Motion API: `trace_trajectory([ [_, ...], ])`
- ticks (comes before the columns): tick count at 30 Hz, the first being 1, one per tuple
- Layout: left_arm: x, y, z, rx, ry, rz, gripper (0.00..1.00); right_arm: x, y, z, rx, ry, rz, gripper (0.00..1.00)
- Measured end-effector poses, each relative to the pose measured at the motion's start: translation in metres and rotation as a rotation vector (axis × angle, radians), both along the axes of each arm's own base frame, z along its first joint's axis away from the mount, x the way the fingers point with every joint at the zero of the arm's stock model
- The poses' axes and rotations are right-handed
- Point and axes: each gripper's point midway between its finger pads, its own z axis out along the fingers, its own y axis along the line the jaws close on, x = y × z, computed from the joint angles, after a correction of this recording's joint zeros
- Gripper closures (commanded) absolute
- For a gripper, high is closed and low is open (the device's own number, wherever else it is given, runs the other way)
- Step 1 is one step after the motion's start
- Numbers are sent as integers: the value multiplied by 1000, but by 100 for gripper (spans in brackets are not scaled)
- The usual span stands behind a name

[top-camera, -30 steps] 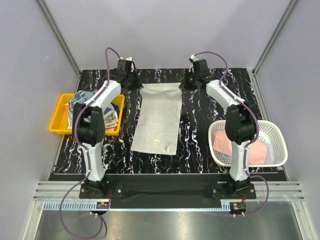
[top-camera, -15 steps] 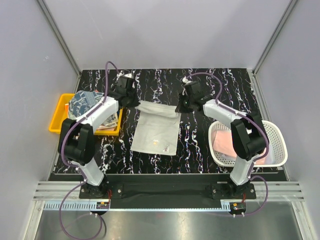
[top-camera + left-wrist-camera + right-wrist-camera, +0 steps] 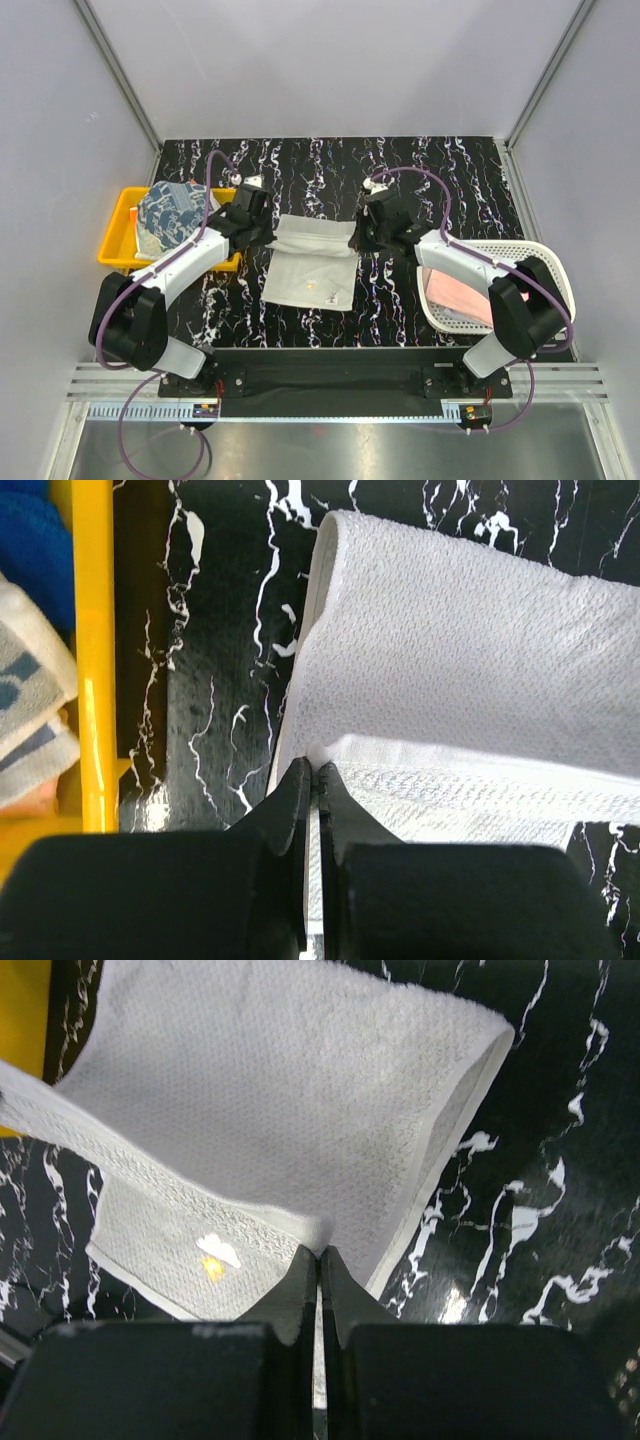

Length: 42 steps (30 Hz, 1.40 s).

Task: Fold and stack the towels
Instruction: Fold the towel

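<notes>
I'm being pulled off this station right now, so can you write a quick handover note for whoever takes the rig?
Grippers: the left gripper is shut on the far left corner of the whitish towel; the right gripper is shut on its far right corner.
Towel: mid-table, far edge lifted and doubled partway over the near half, near edge lying flat.
Others: a blue-patterned towel is in the yellow tray; a pink towel is in the white basket.
Done: corners gripped, first fold half made.
Left: lay the far edge on the near edge, release, finish folding, stack it, then probably the pink one.
</notes>
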Motion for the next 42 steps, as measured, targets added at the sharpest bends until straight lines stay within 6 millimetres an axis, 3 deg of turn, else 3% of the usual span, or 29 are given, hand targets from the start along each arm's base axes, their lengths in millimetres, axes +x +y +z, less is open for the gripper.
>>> trace_trajectory([
  [7, -14, -3, -4, 0, -9, -15, 100, -26, -2, -11, -2, 16, 1, 100],
  [12, -25, -4, -8, -6, -9, -25, 100, -39, -5, -8, 12, 8, 5, 100],
  [24, -34, -4, 13, -42, -72, -21, 100, -59, -2, -6, 39, -9, 14, 100],
  [42, -65, 0, -34, -5, 17, -23, 95, -80, 2, -45, 49, 61, 11, 97],
])
